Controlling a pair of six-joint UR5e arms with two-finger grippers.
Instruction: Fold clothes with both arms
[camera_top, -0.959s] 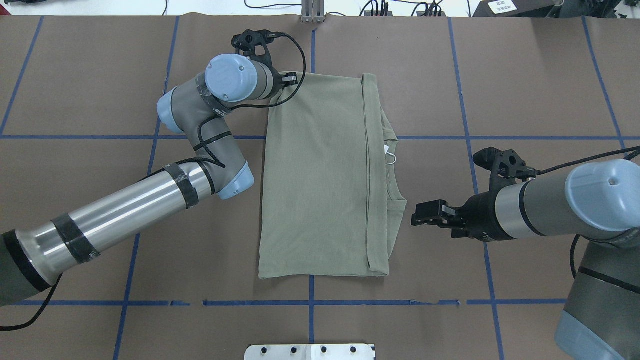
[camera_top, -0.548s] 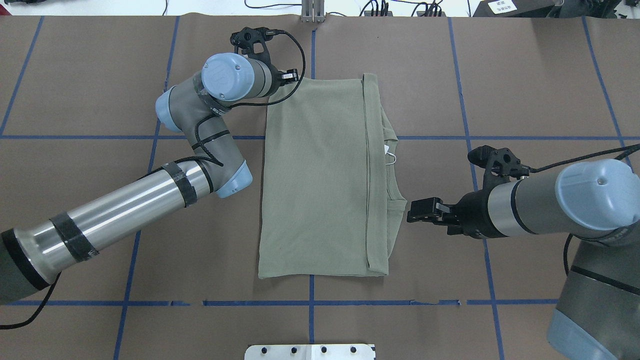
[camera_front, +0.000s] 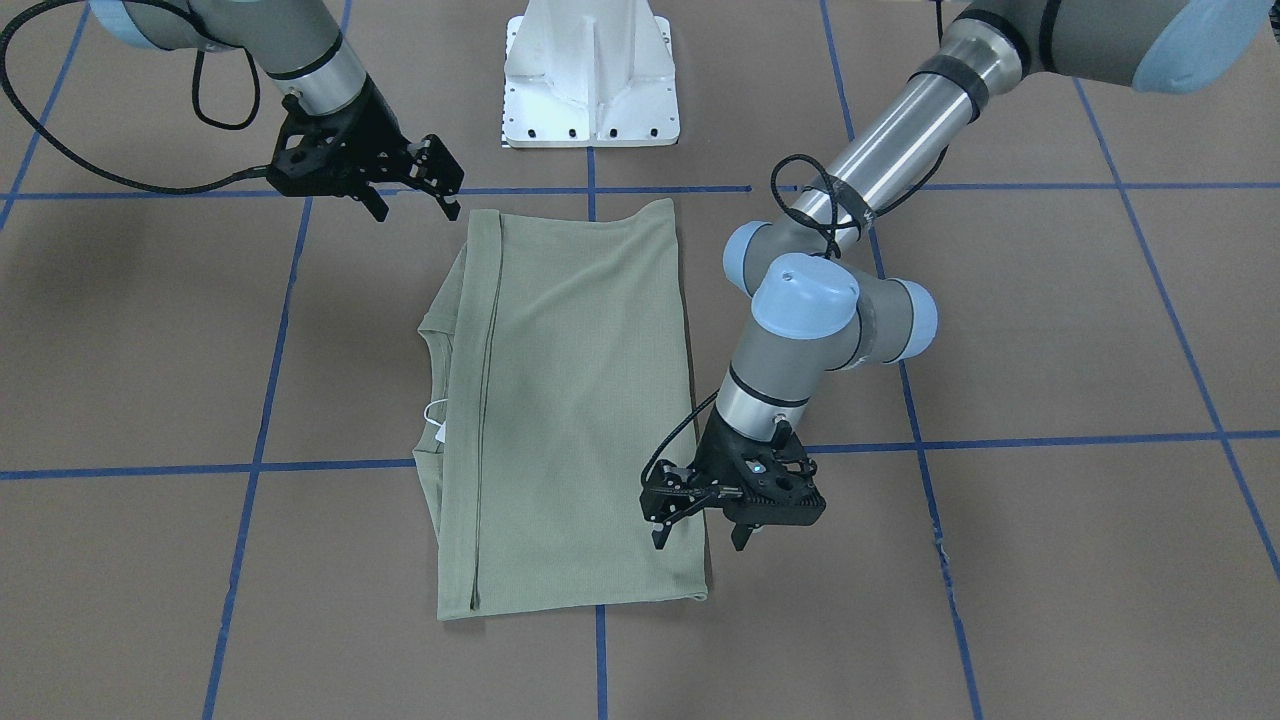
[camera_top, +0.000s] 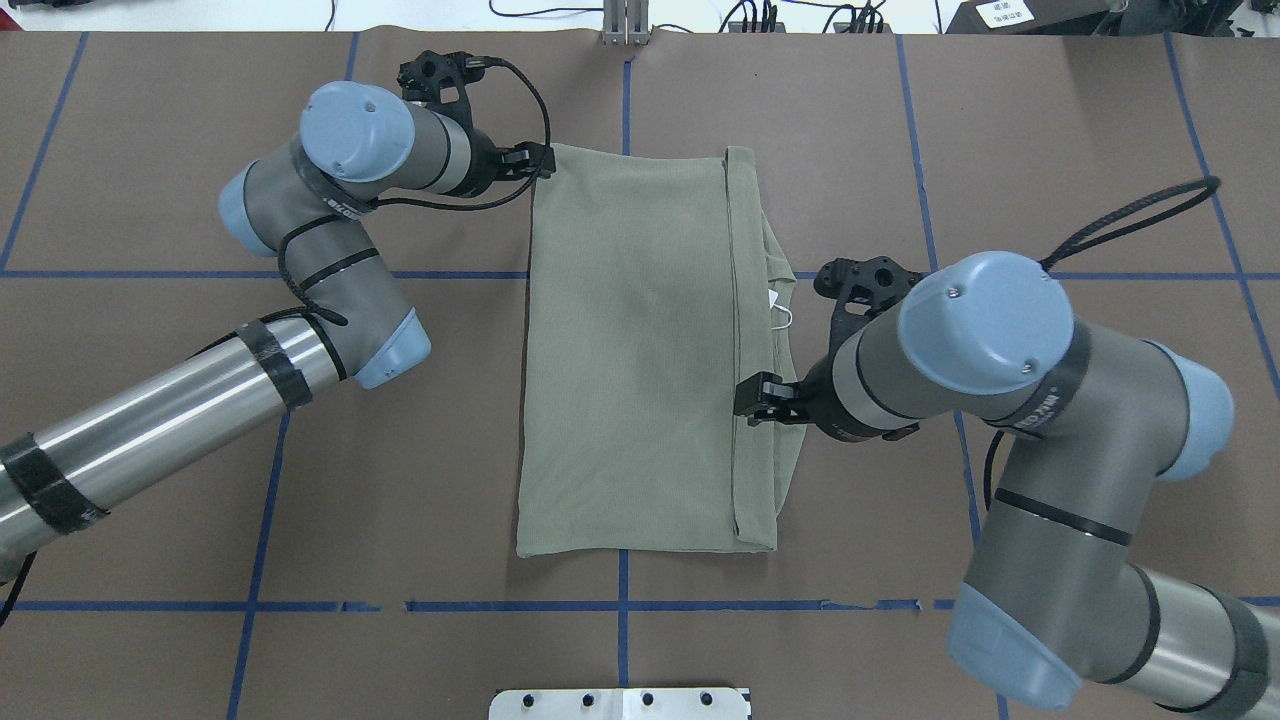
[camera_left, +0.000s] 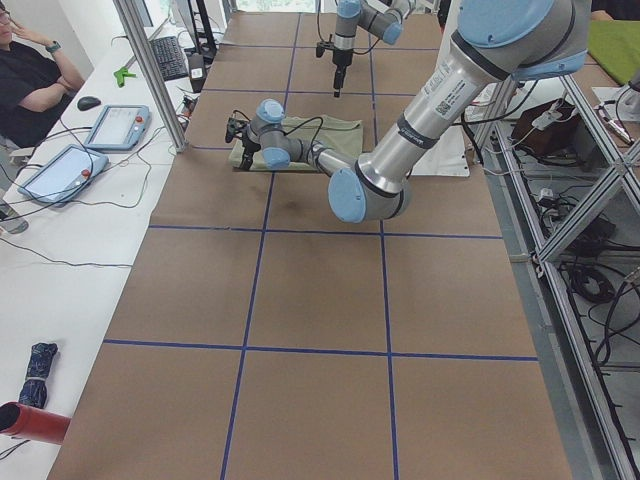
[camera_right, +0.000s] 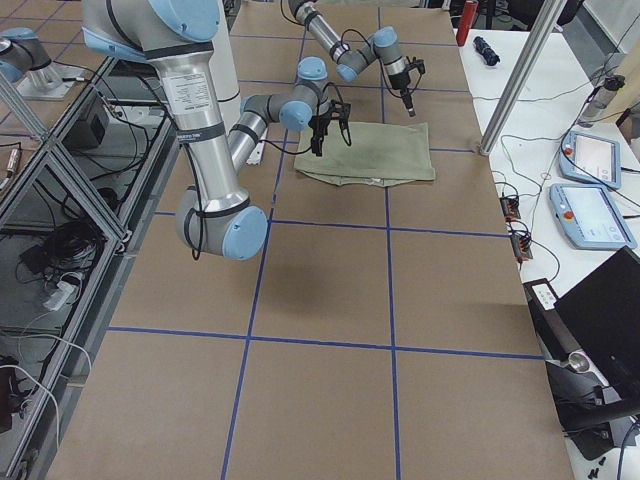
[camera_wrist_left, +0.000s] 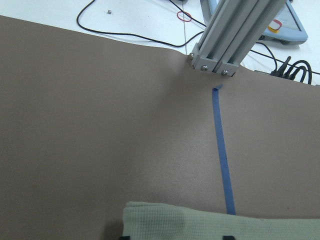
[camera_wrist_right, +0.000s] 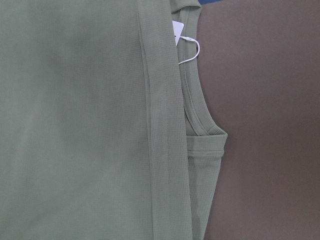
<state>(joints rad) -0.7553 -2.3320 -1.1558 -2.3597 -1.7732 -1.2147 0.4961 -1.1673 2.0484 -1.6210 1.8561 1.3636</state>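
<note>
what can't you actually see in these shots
- left pincer: left wrist view cuts its tips off at the bottom edge; contact with the shirt unclear.
- right pincer: overhead, its own wrist hides the tips.
- hang tag: mostly under the fold; print unreadable.

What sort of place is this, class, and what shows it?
Most likely a robotics lab workcell: a left arm and right arm reach over a tape-gridded table, with teach pendants and an aluminium frame alongside.

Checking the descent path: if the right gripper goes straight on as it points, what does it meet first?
Probably the shirt: the right gripper points down over its collar-side fold, though its height above is unclear.
</note>
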